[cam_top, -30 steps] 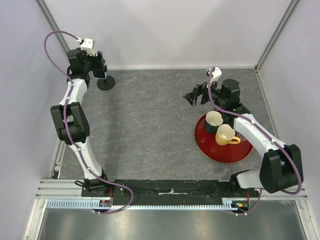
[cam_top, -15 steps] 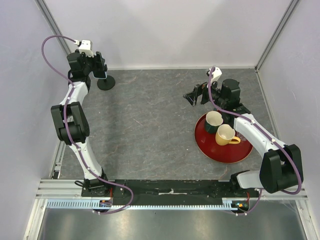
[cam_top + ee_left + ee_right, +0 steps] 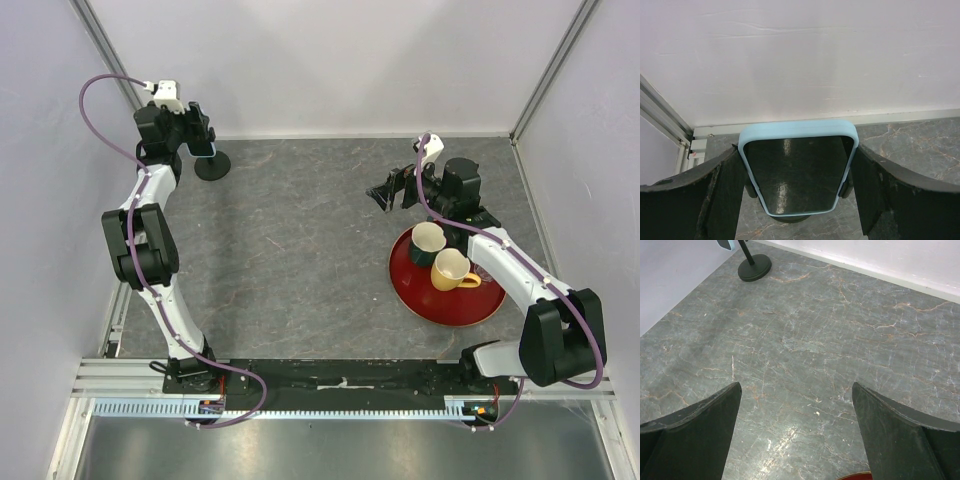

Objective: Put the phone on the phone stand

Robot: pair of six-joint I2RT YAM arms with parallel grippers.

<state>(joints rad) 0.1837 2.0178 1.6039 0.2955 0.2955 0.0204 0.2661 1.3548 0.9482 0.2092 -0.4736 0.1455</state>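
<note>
Jaws on the left gripper (image 3: 796, 150) are standing spread to phone width, fingers (image 3: 725, 175) flanking the pale blue rim; I cannot tell whether they are pressing it. The phone (image 3: 797, 170) is sitting tilted directly over the phone stand (image 3: 211, 166) in the far left corner, by the back wall. The right gripper (image 3: 796, 400) is hanging wide apart above the table (image 3: 805, 340), beside the red tray (image 3: 480, 305).

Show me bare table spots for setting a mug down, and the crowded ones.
Free: the middle of the table between the phone stand and the red tray. Crowded: the far-left corner under the left gripper, and the tray with its mugs.
</note>
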